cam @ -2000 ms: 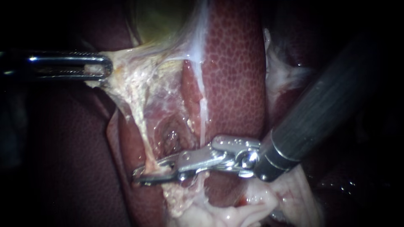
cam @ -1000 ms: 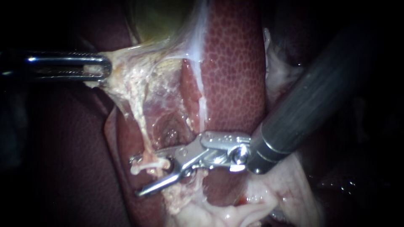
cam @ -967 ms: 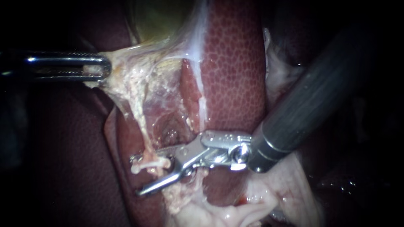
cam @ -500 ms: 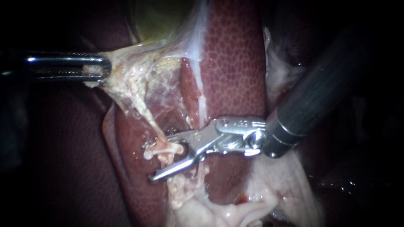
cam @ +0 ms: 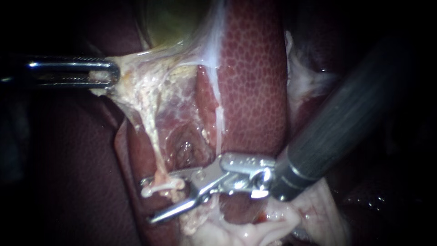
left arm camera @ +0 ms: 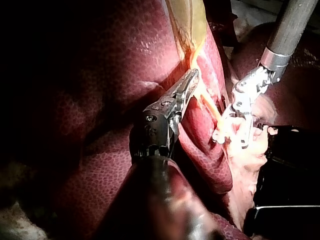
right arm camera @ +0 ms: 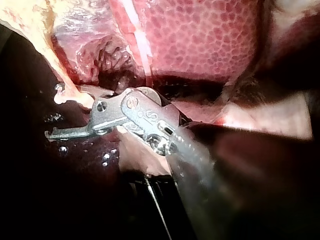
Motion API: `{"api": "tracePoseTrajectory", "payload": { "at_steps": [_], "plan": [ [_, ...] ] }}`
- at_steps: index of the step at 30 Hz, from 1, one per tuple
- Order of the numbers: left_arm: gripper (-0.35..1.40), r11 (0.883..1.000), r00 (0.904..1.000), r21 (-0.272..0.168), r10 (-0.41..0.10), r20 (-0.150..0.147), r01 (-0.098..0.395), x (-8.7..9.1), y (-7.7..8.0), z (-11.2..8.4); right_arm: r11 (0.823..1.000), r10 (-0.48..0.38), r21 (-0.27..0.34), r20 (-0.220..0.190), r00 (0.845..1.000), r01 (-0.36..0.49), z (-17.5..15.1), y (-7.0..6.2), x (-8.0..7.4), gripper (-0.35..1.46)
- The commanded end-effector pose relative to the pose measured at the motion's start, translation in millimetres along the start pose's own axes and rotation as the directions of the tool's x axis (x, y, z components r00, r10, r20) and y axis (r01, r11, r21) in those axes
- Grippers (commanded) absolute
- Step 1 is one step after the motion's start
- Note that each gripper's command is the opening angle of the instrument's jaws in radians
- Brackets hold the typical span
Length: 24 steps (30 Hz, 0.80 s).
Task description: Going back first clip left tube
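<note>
Endoscope view: my left instrument, far left, has its hand clenched on pale tissue. My right instrument has its hand spread. The white clip sits on the left tube, against the upper jaw.

Left wrist view: both instruments show side-on.

Right wrist view: only my right one shows, with the clip just beside it.

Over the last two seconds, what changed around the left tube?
The claw of the right instrument, shut on the left tube two seconds ago, has opened, leaving a white clip on it. The instrument briefly shifted up and right, the tube with it, then came back. The left instrument stays shut on pale tissue.
</note>
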Motion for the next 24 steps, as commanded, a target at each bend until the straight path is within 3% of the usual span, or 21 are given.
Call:
{"api": "tracePoseTrajectory", "payload": {
  "at_steps": [1,5,11,15,19,24],
  "plan": [
    [-0.35,1.000,1.0000,0.000,0.000,0.000,0.000,0.0,0.0,0.1,1.000,0.006,0.016,0.001,1.000,-0.006,0.7,-0.1,-0.1,0.59],
    [-0.35,1.000,1.0000,-0.001,-0.001,0.000,0.001,0.0,-0.1,0.3,1.000,0.008,0.021,-0.021,1.000,-0.007,1.6,0.5,0.0,0.58],
    [-0.35,1.000,1.0000,-0.003,-0.001,0.001,0.001,0.0,-0.2,0.4,1.000,0.020,-0.022,-0.045,0.999,-0.021,1.7,3.3,-0.2,0.60],
    [-0.35,1.000,1.0000,-0.004,-0.001,0.001,0.001,-0.1,-0.3,0.5,0.995,-0.084,-0.053,-0.044,0.996,0.081,1.0,5.1,-0.5,0.60],
    [-0.35,1.000,1.0000,-0.004,-0.001,0.001,0.001,-0.1,-0.3,0.6,0.971,-0.222,-0.094,-0.034,0.974,0.218,-0.1,6.0,0.0,0.60],
    [-0.35,1.000,1.0000,-0.004,-0.001,0.001,0.001,-0.1,-0.4,0.5,0.940,-0.317,-0.144,-0.028,0.948,0.310,-2.1,5.4,2.4,0.60]
  ]
}}
